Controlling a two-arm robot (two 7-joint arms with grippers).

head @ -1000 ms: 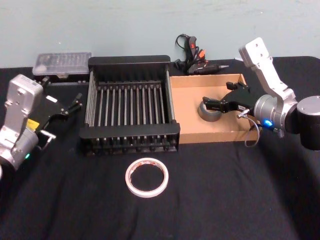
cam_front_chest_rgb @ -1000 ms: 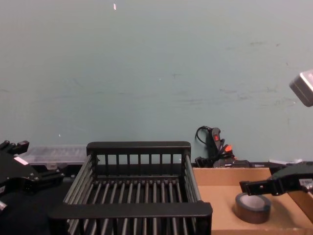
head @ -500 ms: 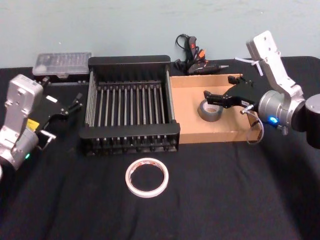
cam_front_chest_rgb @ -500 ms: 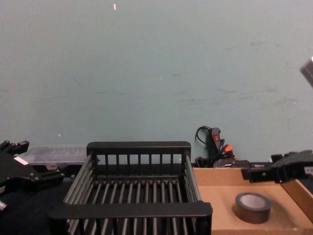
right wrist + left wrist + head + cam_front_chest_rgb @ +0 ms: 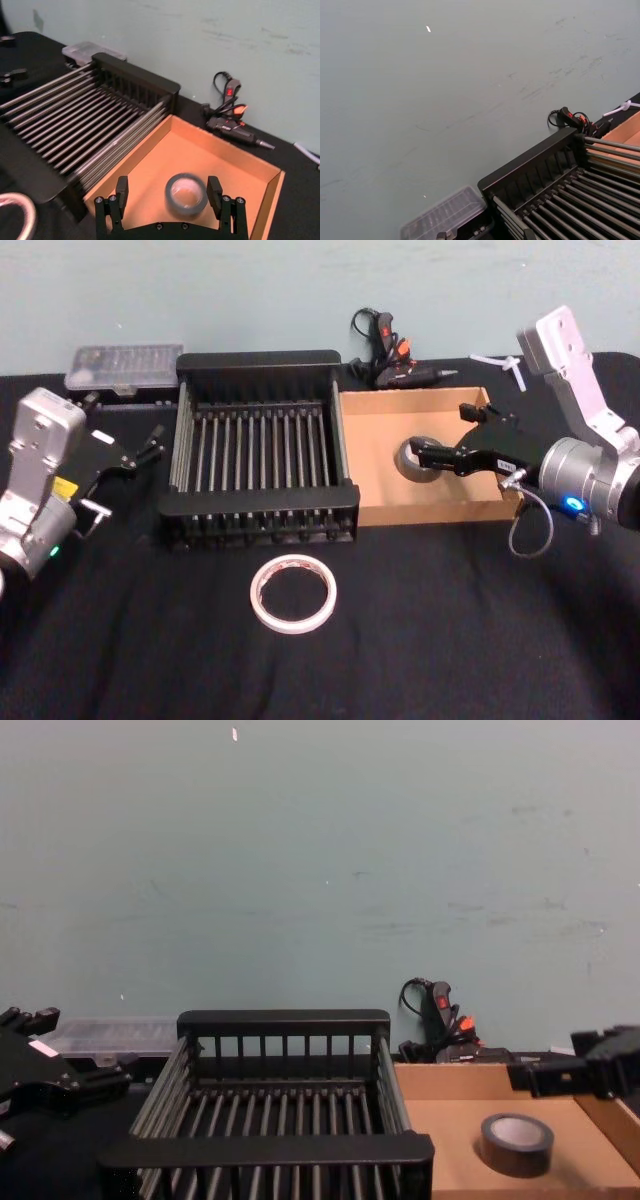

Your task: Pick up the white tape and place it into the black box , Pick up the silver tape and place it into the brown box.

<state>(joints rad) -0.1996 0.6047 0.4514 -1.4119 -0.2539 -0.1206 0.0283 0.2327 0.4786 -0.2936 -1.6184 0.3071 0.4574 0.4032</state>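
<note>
The silver tape (image 5: 413, 460) lies flat in the brown box (image 5: 420, 512), also visible as a tape roll (image 5: 516, 1144) in the box (image 5: 450, 1120). My right gripper (image 5: 440, 432) hovers open just above and to the right of it, touching nothing. In the right wrist view the gripper (image 5: 168, 189) frames the silver tape (image 5: 186, 194) from above, over the brown box (image 5: 200, 152). The white tape (image 5: 293, 594) lies on the black cloth in front of the black box (image 5: 258, 360). My left gripper (image 5: 150, 443) is parked left of the black box.
A black and orange glue gun (image 5: 385, 350) lies behind the boxes. A clear plastic case (image 5: 125, 365) sits at the back left, and a small white piece (image 5: 505, 365) at the back right. Open black cloth surrounds the white tape.
My right gripper has risen off the silver tape and drawn back to the right. The tape stays in the brown box. The left arm has not moved.
</note>
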